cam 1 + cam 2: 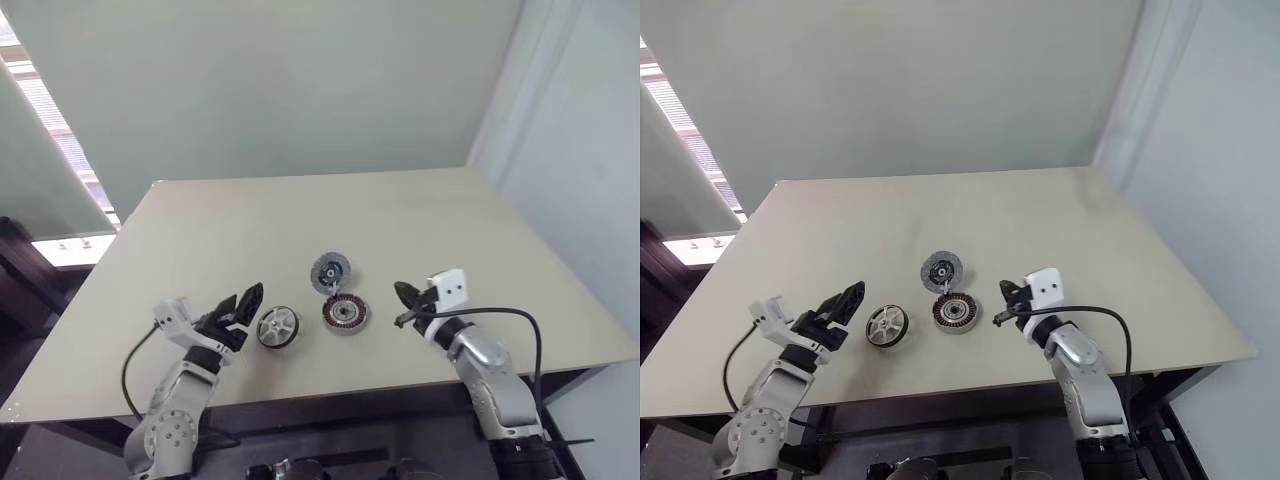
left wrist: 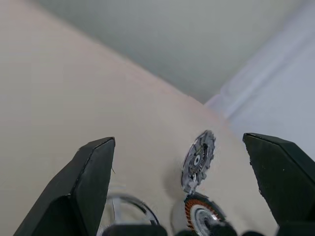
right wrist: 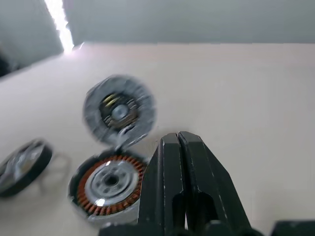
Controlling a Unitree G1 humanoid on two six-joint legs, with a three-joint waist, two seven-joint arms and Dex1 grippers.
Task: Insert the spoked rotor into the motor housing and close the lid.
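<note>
Tools first: your left tool [image 1: 246, 300] stood wide open over the desk [image 1: 330, 210], just beside the spoked rotor [image 1: 277, 327], holding nothing. Your right tool [image 1: 402, 296] had its 2 fingers pressed together, empty, near the motor housing [image 1: 345, 314]. The lid [image 1: 330, 272] lay just behind the housing, all 3 parts on the desk.
</note>
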